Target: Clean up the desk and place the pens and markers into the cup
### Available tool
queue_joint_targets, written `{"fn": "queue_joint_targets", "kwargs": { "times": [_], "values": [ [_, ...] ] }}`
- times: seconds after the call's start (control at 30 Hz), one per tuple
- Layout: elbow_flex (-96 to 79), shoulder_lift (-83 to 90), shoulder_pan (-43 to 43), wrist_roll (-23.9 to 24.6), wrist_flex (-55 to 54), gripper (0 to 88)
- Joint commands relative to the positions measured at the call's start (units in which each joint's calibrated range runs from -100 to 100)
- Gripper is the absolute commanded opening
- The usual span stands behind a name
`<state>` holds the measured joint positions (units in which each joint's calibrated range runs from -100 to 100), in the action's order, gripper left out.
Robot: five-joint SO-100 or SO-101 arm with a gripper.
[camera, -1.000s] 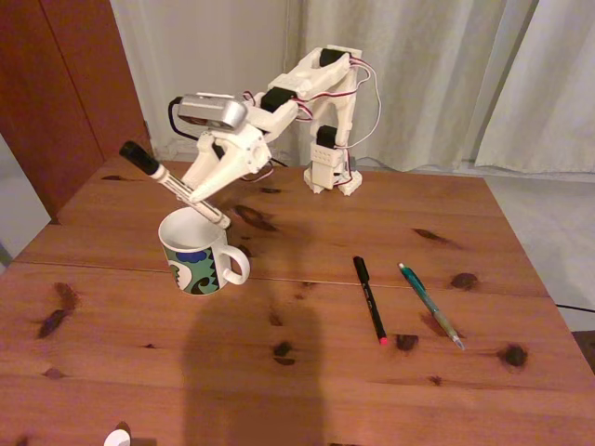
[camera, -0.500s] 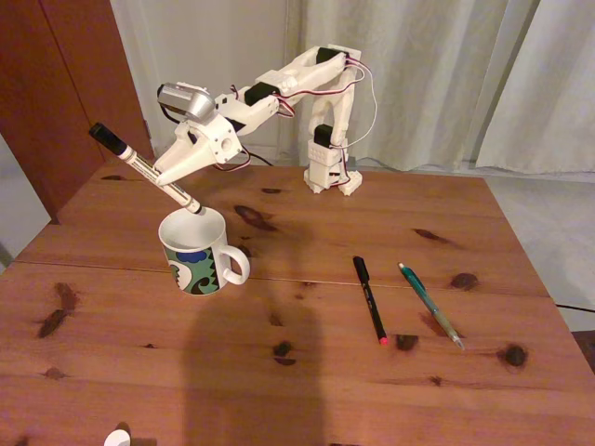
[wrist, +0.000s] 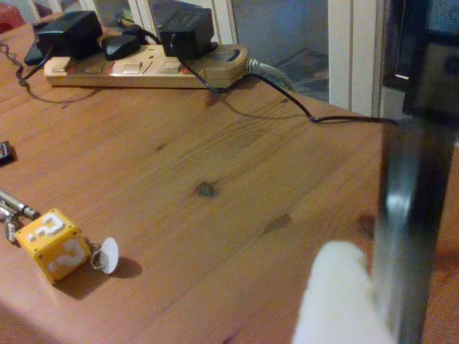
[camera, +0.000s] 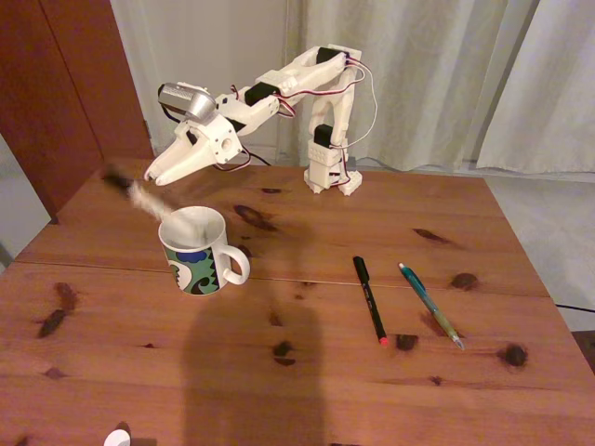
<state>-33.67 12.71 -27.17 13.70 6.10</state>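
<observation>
A: Entry, fixed view first. Found where, the gripper (camera: 153,177)?

B: Found raised above the desk (camera: 307,372), up and to the left of the mug (camera: 197,260), at the end of the outstretched white arm (camera: 279,88). Pointed down and to the left.

A: Clenched or released?

B: Released. Jaws seen side-on, gap between them small. Noted just below the tip: the white marker (camera: 139,193), smeared by blur into a slanted streak, dark end up at the left, lower end at the mug's rim. No longer held by the fingers, apart from them.

A: Logged. And the mug?

B: Upright on the left half of the desk, handle turned right, wavy green and blue band round the lower half.

A: Rest of the pens?

B: Lying flat on the right half, well apart from the mug. Black pen (camera: 369,299) with the red tip toward the near edge. Green pen (camera: 429,304) just beside it on the right, slanted, not touching it.

A: Background?

B: Pale curtain (camera: 446,74) behind the arm's base, dark wooden door (camera: 65,84) at far left.

A: Wrist view?

B: Wooden surface with a power strip (wrist: 143,64) at the top, black adapters plugged in. Yellow cube (wrist: 54,247) with white question marks at lower left, on a key ring. Blurred dark upright bar (wrist: 409,215) at the right edge and a blurred white shape (wrist: 337,301) at the bottom; cannot say what either is.
</observation>
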Motion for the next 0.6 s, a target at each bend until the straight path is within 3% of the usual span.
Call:
{"fn": "queue_joint_targets", "kwargs": {
  "times": [0.0, 0.33, 0.57],
  "values": [
    [0.7, 1.6, -0.1, -0.4, -1.5, 14.4],
    [0.5, 2.4, 0.8, -0.9, -0.8, 14.4],
    [0.6, 3.8, 11.6, -5.4, 0.1, 14.3]
  ]
}}
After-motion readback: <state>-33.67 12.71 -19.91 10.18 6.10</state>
